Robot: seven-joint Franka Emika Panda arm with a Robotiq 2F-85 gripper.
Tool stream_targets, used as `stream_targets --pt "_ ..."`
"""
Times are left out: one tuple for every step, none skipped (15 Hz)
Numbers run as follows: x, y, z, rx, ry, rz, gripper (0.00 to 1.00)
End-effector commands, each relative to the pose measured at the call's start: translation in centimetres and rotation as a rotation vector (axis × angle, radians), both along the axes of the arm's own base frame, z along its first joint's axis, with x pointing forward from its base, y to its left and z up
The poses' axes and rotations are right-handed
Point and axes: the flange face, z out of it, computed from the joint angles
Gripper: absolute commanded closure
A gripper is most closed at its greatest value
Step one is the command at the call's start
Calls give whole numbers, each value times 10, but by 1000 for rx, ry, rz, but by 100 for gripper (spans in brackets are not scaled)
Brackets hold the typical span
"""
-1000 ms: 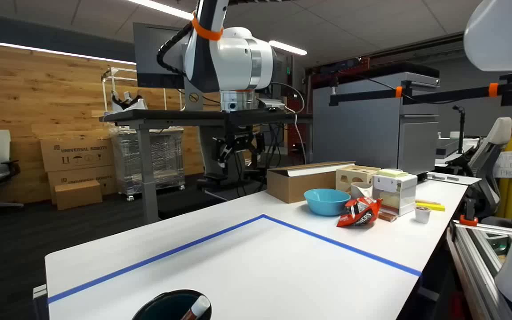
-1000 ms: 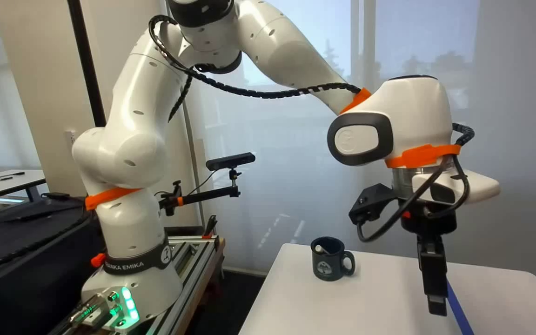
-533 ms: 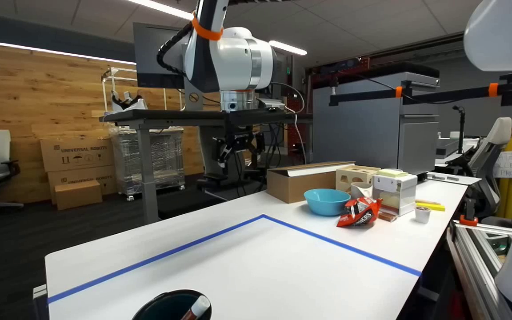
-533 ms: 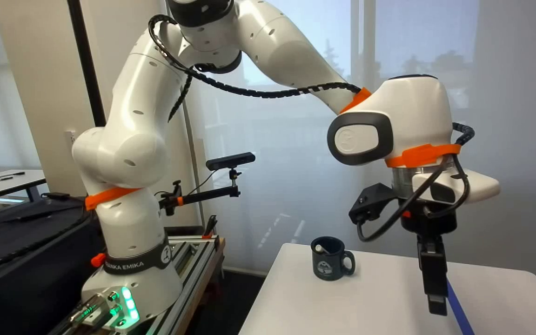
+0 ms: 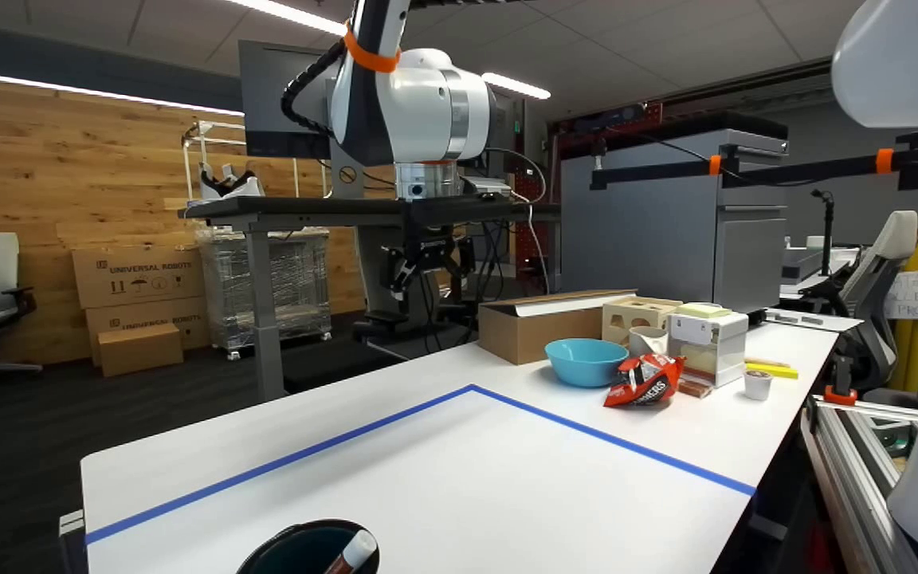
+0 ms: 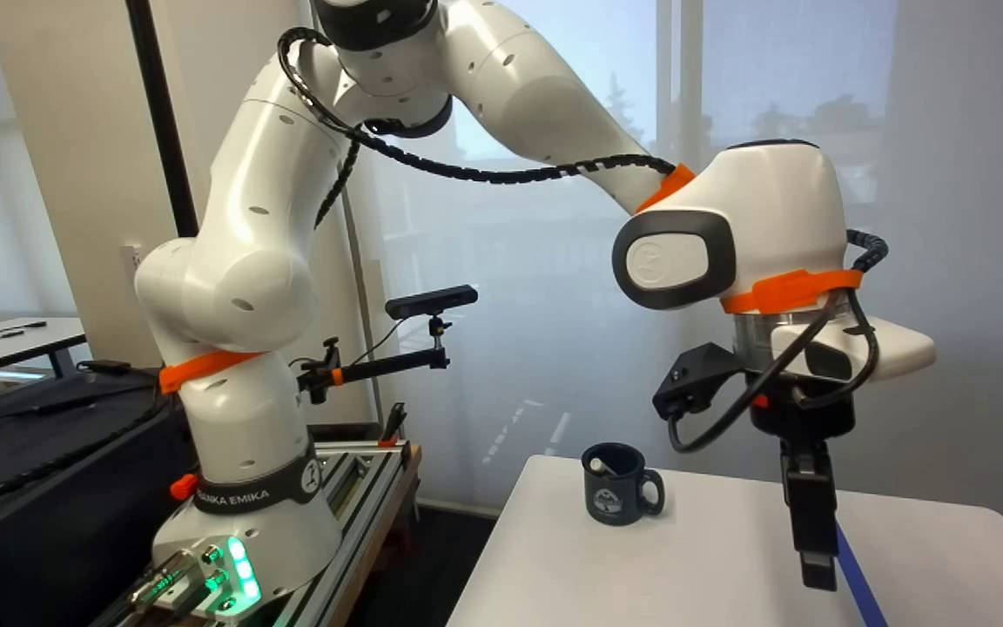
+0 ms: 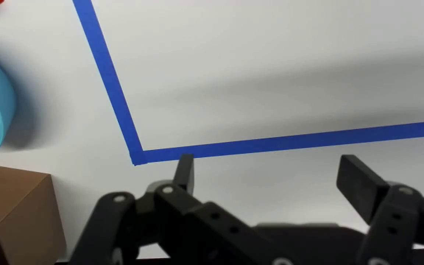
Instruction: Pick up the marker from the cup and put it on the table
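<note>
Your hand [image 7: 265,171] is spread wide and holds nothing: in the wrist view its two dark fingers [image 7: 361,187] stand well apart, with the white surface [image 7: 252,55] showing between the tips. Blue tape [image 7: 318,140] makes a corner at eight o'clock, near the centre of the frame. At nine o'clock you see part of a blue bowl [image 7: 2,92], at eight a cardboard box [image 7: 31,221].

In an exterior view, the cup [image 5: 300,550] is cut off by the bottom edge at seven o'clock. The marker [image 5: 353,554] leans inside it, white end up by the rim and tipped toward one o'clock, reddish-brown body below. Your hand hangs above the surface at one o'clock from the cup, well apart from it. A red packet [image 5: 646,380] lies just beside the bowl, at four o'clock from the hand.

In an exterior view, the cup [image 6: 613,501] stands upright on the surface, its handle [image 6: 660,489] at three o'clock, and the marker's white end shows inside the rim. You get the hand edge-on, at four o'clock from the cup.
</note>
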Motion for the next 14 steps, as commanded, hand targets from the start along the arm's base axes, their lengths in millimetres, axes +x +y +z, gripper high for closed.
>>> stream_targets --pt "-1 1 1 -1 0 0 0" --pt "-1 1 1 -1 0 0 0" --pt "-1 1 1 -1 0 0 0" --pt "-1 1 1 -1 0 0 0" --pt "-1 1 1 -1 0 0 0" --pt "-1 1 1 -1 0 0 0" --pt "-1 1 1 -1 0 0 0" --pt "-1 1 1 -1 0 0 0" --pt "-1 1 1 -1 0 0 0" --pt "-1 1 1 -1 0 0 0" --pt "-1 1 1 -1 0 0 0" --pt "-5 5 -1 0 11 18 0" --pt "-9 11 -1 6 16 35 0" --pt "-15 20 -1 15 24 68 0"
